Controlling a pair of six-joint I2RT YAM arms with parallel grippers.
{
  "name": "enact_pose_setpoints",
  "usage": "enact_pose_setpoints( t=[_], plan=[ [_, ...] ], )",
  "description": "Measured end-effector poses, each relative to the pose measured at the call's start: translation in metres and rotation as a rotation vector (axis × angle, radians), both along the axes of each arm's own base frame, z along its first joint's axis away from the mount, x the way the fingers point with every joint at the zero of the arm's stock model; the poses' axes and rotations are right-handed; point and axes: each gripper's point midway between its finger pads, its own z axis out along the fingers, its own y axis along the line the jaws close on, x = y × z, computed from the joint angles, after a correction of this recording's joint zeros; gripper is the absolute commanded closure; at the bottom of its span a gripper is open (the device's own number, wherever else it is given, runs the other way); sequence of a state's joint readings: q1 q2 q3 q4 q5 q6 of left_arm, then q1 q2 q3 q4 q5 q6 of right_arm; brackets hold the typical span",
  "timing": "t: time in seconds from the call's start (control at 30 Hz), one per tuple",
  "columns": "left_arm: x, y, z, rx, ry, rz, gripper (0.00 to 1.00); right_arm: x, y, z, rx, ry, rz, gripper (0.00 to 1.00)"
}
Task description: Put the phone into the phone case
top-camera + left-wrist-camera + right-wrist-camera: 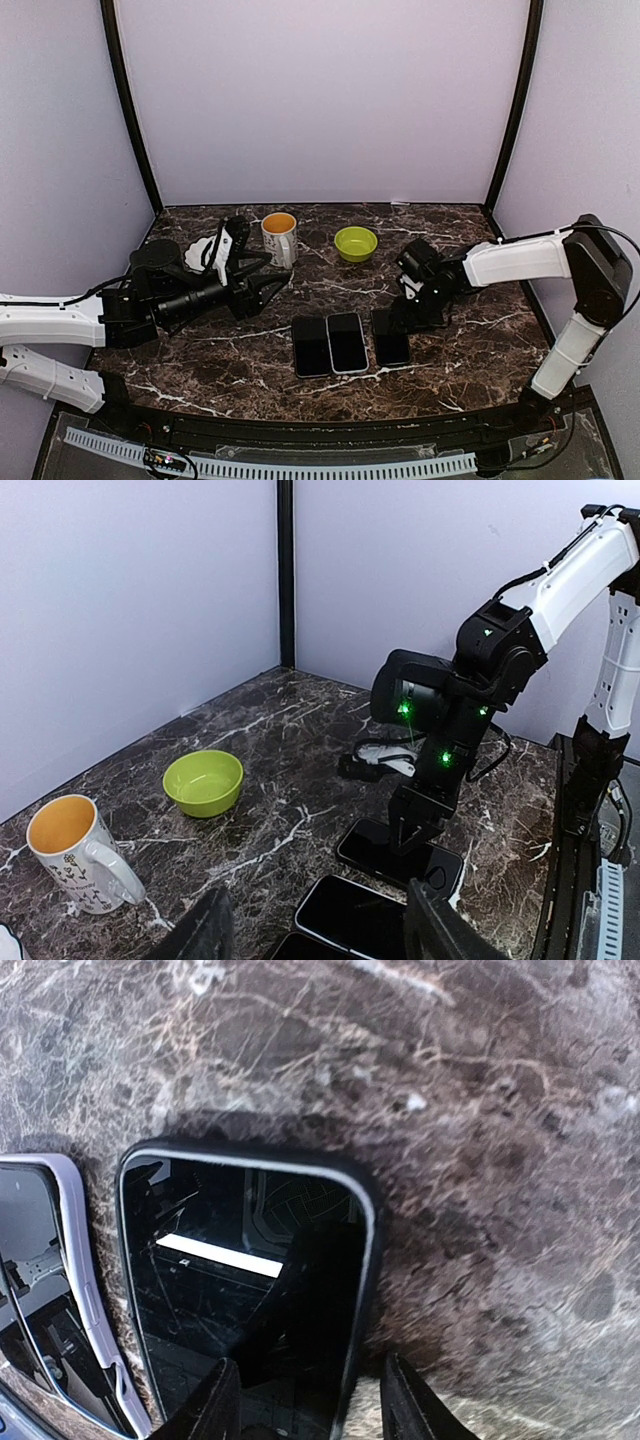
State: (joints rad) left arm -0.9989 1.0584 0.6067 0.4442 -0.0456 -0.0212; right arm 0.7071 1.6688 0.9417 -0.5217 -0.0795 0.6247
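Three flat phone-shaped things lie side by side at mid-table. The left one (311, 346) is black. The middle one (347, 342) has a pale rim. The right one (390, 338) is glossy black with a thick black border and a thin silver line inside it (230, 1280); I cannot tell which is the phone and which the case. My right gripper (405, 316) is open, low over the right one's far end, its fingers either side of its right edge (310, 1405). My left gripper (278, 278) is open and empty, held above the table to the left (320, 935).
A white mug with an orange inside (279, 238) and a green bowl (355, 243) stand behind the phones. A white object (208, 250) and a round black one (155, 255) sit at the back left. Walls close in on three sides.
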Motion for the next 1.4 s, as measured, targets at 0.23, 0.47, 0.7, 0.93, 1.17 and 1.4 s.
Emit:
enact_pose_setpoints(
  t=[0.23,0.47,0.7,0.93,1.17,1.4],
  plan=[
    [0.0,0.0,-0.001,0.007,0.001,-0.001,0.4,-0.008,0.012,0.0,0.035,-0.011,-0.012,0.57],
    [0.0,0.0,-0.002,0.009,0.002,-0.001,0.4,-0.017,0.031,0.001,0.057,-0.014,0.005,0.57],
    [0.0,0.0,-0.004,0.014,0.006,-0.001,0.4,-0.017,0.031,0.001,0.049,-0.011,-0.009,0.57],
    [0.0,0.0,-0.004,0.021,0.01,-0.003,0.39,-0.016,0.031,0.004,0.047,-0.019,-0.006,0.02],
    [0.002,-0.003,-0.002,0.032,0.008,-0.001,0.1,0.012,0.025,0.058,0.055,-0.218,-0.036,0.01],
    [0.007,-0.006,-0.011,0.067,0.029,0.013,0.01,0.054,-0.006,0.139,0.11,-0.545,-0.136,0.01]
  ],
)
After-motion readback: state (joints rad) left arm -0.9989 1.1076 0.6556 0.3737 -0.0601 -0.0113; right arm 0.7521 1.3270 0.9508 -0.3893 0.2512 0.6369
